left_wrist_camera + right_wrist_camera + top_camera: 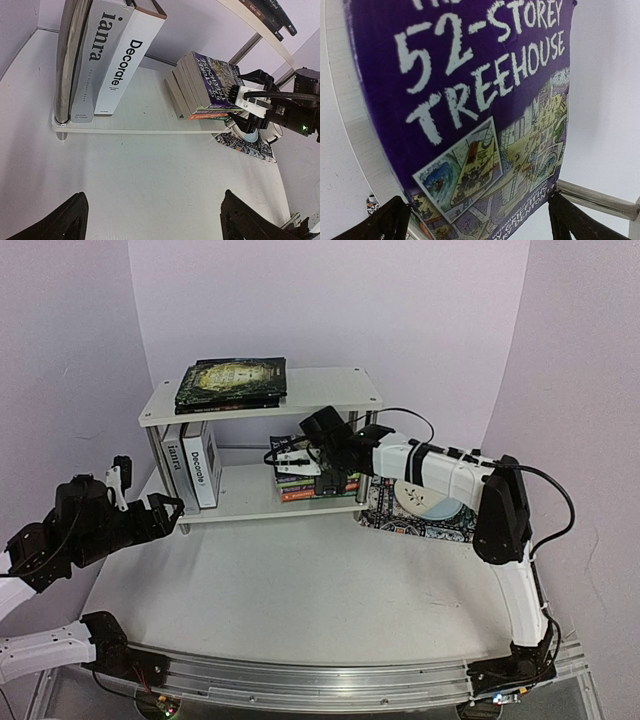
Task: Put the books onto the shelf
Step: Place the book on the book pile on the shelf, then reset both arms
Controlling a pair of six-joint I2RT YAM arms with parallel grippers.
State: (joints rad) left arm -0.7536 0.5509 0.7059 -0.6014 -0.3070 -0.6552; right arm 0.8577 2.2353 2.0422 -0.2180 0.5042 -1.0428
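Purple glossy paperback [470,100] caps the flat stack [192,95]; right hand [477,222] released, left hand [155,220] likewise spread.

The purple "52-Storey Treehouse" paperback [470,100] has its title cut by the right wrist view's top edge. From above, the right gripper [298,462] hides most of the flat paperback stack [320,492]. Titles on the dark top-tier books [232,382] are unreadably small.

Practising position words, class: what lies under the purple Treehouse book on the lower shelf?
A stack of paperbacks, orange and green edges showing. Their covers are hidden by the purple book.
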